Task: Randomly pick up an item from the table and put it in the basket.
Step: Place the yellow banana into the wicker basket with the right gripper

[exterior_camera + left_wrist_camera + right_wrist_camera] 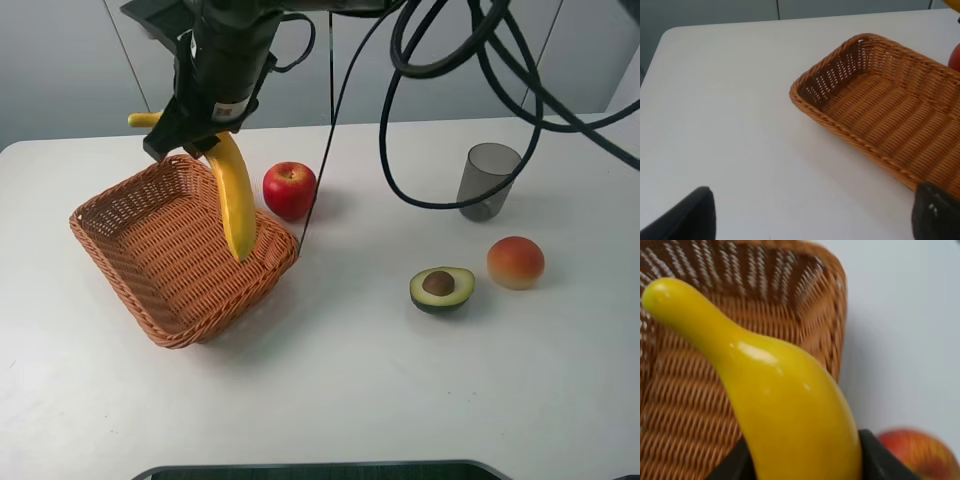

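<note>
My right gripper (195, 140) has reached across to the left side and is shut on the yellow banana (236, 205). The banana hangs tip-down over the wicker basket (130, 250), its lower tip near the basket's right inner wall; I cannot tell if it touches. In the right wrist view the banana (780, 405) fills the frame between the dark fingers (735, 465), with the basket (805, 300) behind it. My left gripper (812, 220) is open and empty above the white table (730, 125), short of the basket's near corner (880, 115).
A red apple (289, 189) sits just right of the basket. A halved avocado (441, 288), an orange-red round fruit (515, 262) and a translucent grey cup (488, 180) stand on the right half of the table (400, 380). Black cables hang at top right.
</note>
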Available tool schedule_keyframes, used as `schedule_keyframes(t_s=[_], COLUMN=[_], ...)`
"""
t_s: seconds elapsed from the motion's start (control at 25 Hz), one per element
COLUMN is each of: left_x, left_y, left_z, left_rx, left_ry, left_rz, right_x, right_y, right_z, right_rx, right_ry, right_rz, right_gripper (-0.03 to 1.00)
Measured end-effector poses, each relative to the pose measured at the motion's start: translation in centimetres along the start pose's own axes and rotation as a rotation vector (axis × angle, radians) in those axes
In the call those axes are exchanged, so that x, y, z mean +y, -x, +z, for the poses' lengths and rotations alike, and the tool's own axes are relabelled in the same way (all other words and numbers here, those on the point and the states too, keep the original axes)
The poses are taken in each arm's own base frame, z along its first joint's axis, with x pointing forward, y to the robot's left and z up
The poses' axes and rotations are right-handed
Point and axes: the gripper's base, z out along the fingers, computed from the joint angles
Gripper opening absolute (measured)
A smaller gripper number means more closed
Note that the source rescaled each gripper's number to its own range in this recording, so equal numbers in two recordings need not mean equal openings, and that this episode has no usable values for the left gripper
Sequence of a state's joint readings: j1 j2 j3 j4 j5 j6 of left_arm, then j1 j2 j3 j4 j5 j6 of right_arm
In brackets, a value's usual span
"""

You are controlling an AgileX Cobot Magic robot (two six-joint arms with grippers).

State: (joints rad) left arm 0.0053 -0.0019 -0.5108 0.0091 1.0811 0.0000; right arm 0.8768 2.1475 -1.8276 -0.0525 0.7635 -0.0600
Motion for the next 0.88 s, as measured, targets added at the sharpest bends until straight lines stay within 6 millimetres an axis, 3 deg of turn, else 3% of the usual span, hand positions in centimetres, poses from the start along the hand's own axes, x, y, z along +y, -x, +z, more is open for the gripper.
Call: schedule_keyframes(t_s=[0.4,0.68,0.88], left_x=[0.0,0.0,0.0], left_y=[0.0,0.0,0.0], left_z=[0.0,0.0,0.0], left_rx=[0.0,0.0,0.0], left_ry=[0.0,0.0,0.0], left_rz=[0.006,0.0,0.0], right_x=[1.1,1.6,1.6], right_y=[0.5,-0.7,-1.0], right_z=[2.4,5.4,5.8], right_rx=[-0.1,-0.051,-0.041], right_ry=[-0.017,-0.007,-0.005], right_rz=[-0.099,-0.107,-0.106], right_gripper=[0.03,0.03,0.03])
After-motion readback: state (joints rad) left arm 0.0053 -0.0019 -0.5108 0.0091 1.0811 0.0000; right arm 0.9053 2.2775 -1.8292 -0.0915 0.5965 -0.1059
